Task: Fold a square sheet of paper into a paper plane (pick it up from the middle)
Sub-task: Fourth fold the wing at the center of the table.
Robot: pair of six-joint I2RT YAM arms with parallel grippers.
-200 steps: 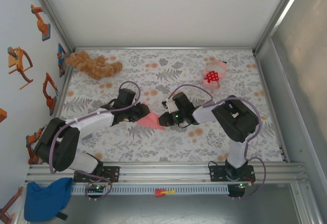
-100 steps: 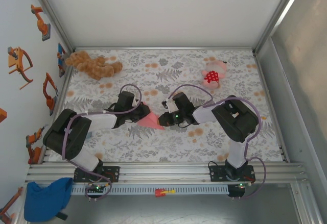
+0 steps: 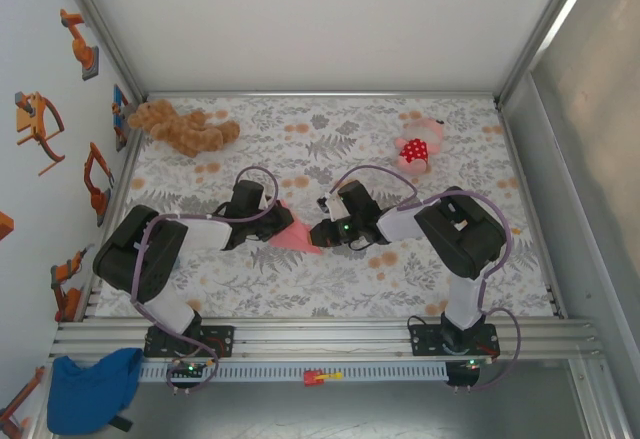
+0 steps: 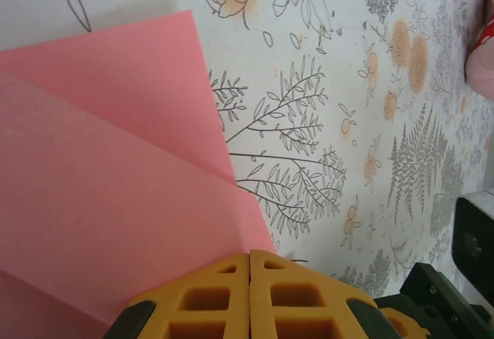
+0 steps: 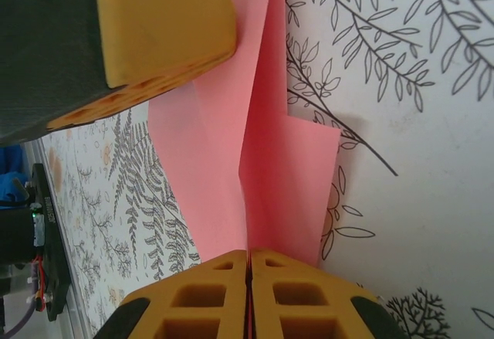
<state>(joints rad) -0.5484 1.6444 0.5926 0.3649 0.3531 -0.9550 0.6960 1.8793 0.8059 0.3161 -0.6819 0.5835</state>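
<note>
1. Counter (image 3: 435,280): a floral-patterned surface seen from above, with your two grippers meeting near its middle
2. Paper (image 3: 293,237): salmon-pink, near the middle of the counter, directly between the two grippers and touching both. From above it reads as a rough triangle. In the wrist views you see it folded, with overlapping layers and straight creases
3. Left gripper (image 3: 275,226): at the left side of the paper. In the left wrist view its yellow fingers (image 4: 208,296) are pressed together with no gap, and the paper's edge runs in at their tips, so it is pinching the paper
4. Right gripper (image 3: 316,236): at the right side of the paper, facing the left gripper. In the right wrist view its fingers (image 5: 293,296) are closed tight and a raised crease runs straight into the seam between them, so it too is pinching the paper. One flap beside that crease casts a shadow on the counter
5. Brown plush (image 3: 182,127): at the far left corner of the counter, well apart from the paper
6. Pink plush (image 3: 417,149): bears a red white-dotted patch and lies at the far right, well apart from the paper
7. Blue cloth (image 3: 90,387): off the counter, at the near left below the rail
</note>
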